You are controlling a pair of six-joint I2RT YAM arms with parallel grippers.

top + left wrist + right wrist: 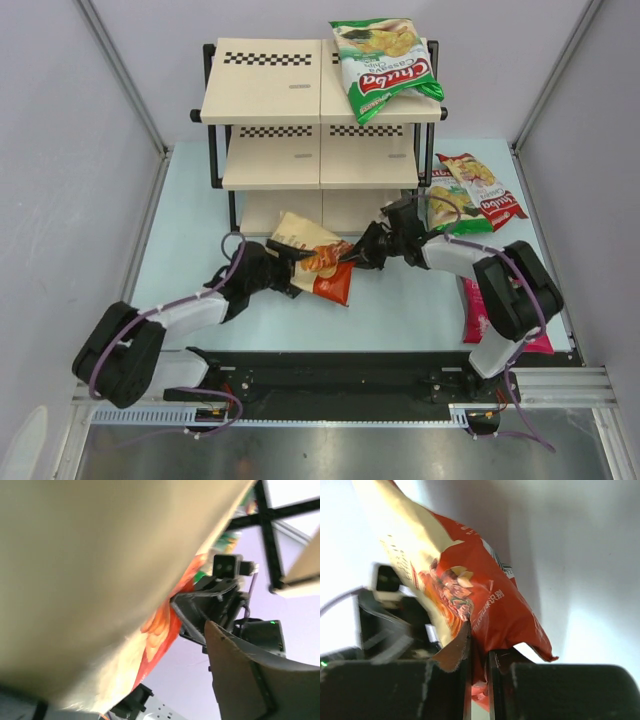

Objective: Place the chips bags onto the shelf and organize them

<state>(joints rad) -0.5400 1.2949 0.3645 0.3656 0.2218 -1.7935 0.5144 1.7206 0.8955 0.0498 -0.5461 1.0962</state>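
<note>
Right gripper (479,645): jaws pinched nearly together on a thin edge of the orange bag (485,600), film clamped between the pads, so that one is gripping. Left gripper (285,262): on its wrist view I see one finger (235,675) standing clear of the bag, with table showing in the gap, so I read the jaws as spread; the bag fills the other side of that view and I cannot tell whether it touches the second finger. From above, the two grippers face each other across the orange bag (315,262), left on its left end, right on its right end, just in front of the lowest tier of the shelf (270,95). I cannot tell if the bag's lower corner rests on the table (190,220). Bag count: five. One orange, between the grippers. Two green: one (385,65) lying on the right half of the top tier, overhanging the front edge a little; one (452,212) on the table just right of the shelf. One red-and-white (485,185), overlapping that second green bag. One magenta (470,310), on the table at the right, mostly hidden under the right arm. Shelf: three tiers; the middle one bare, the lowest partly hidden.
</note>
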